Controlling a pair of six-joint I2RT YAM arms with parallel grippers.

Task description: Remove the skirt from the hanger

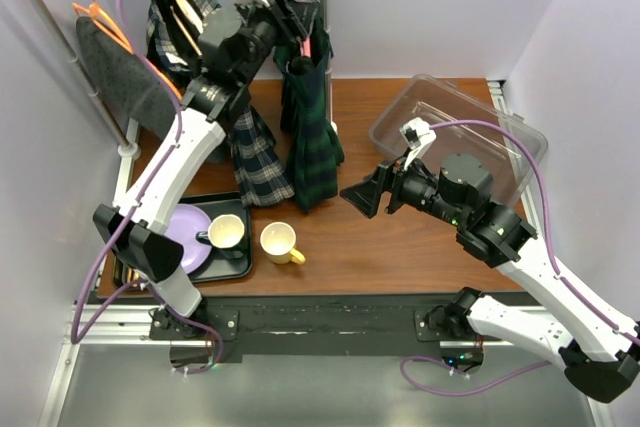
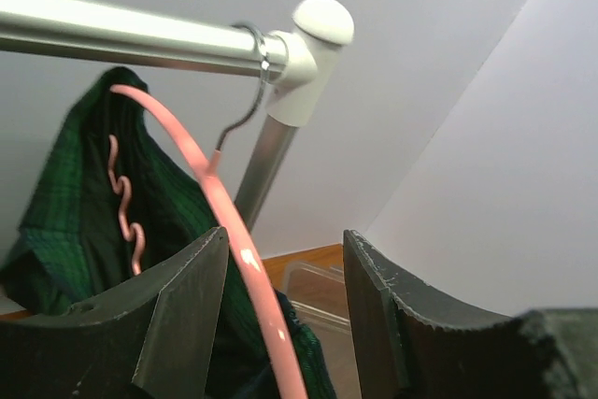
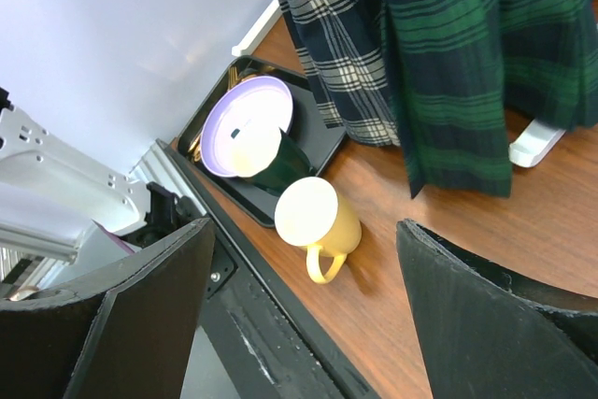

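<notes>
Bolted along the bottom edge of the overhead view, two arm bases are sitting in front of a brown worktop [image 1: 400, 247]. Just beyond them, at lower left, a black tray [image 1: 226, 199] is carrying a purple plate [image 1: 180, 232] and a dark mug [image 1: 225, 234]. A yellow mug [image 1: 280, 242] is standing on the wood beside the tray.

At middle right, the right pincer [image 1: 362, 197] is hovering above the worktop, facing the frame's left. Its fingers are standing wide apart and holding nothing. A clear plastic bin [image 1: 460, 122] is lying behind it.

Farther back, in the upper middle, the green plaid skirt [image 1: 310, 137] is hanging from a pink hanger [image 2: 224, 203]. A navy and white plaid skirt [image 1: 255, 157] is hanging just to its left.

At the top, the hanger's wire hook is looping over a silver rail [image 2: 121, 35] near its capped end. The left pincer [image 1: 295, 9] is reaching up there. Its fingers are standing apart around the hanger's arm, which is running close to the left-hand finger.
</notes>
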